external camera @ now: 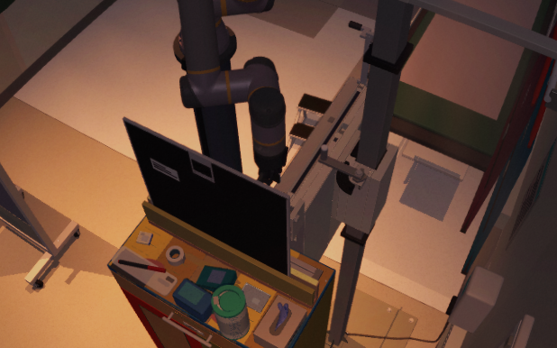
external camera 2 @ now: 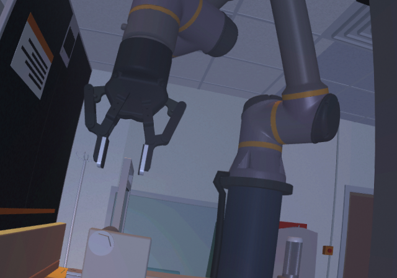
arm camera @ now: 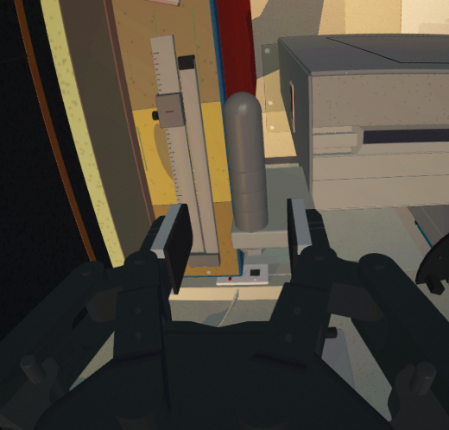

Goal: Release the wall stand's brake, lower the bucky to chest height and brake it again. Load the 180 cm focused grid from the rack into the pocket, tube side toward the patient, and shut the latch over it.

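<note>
The wall stand's column [external camera: 377,90] rises at the right, with the grey bucky [external camera: 325,153] on it. A brake lever [external camera: 341,167] sticks out of the carriage beside the column. A tall black grid [external camera: 208,203] with white labels stands upright in the rack [external camera: 230,254] on the cart. My gripper [external camera 2: 122,161] hangs open and empty between the grid and the bucky. In the wrist camera a grey rounded handle [arm camera: 245,162] lies below and between my fingers [arm camera: 235,235], beside the bucky's side [arm camera: 371,123].
The cart [external camera: 221,288] below the grid carries a tape roll [external camera: 175,254], a green-lidded jar [external camera: 229,311], boxes and a pen. A sliding ruler [arm camera: 181,145] lies on its top. A wheeled stand [external camera: 10,212] is at the left. My arm's pedestal [external camera 2: 250,230] stands behind.
</note>
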Motion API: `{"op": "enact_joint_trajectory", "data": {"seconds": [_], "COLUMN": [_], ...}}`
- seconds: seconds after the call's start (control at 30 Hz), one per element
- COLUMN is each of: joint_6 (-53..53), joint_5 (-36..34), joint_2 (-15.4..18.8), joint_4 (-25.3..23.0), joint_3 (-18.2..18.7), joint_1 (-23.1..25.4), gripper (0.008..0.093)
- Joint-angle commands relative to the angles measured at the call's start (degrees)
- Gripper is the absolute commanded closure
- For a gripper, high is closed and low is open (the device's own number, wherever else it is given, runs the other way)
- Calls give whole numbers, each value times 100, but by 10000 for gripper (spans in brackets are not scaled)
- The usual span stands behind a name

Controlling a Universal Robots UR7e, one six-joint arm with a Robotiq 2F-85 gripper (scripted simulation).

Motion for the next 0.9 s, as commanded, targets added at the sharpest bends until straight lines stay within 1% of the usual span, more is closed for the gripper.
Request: {"op": "enact_joint_trajectory", "data": {"seconds": [0.0,0.13,0.3,0.7,0.87], "joint_6": [0,0,0,0,0], "joint_5": [0,0,0,0,0], "joint_2": [-4,-4,-4,-22,-213], "joint_4": [-3,-3,-3,17,232], "joint_3": [-2,-2,-2,-4,-33], "joint_1": [0,0,0,0,0], "gripper": [484,484,574,574,574]}}
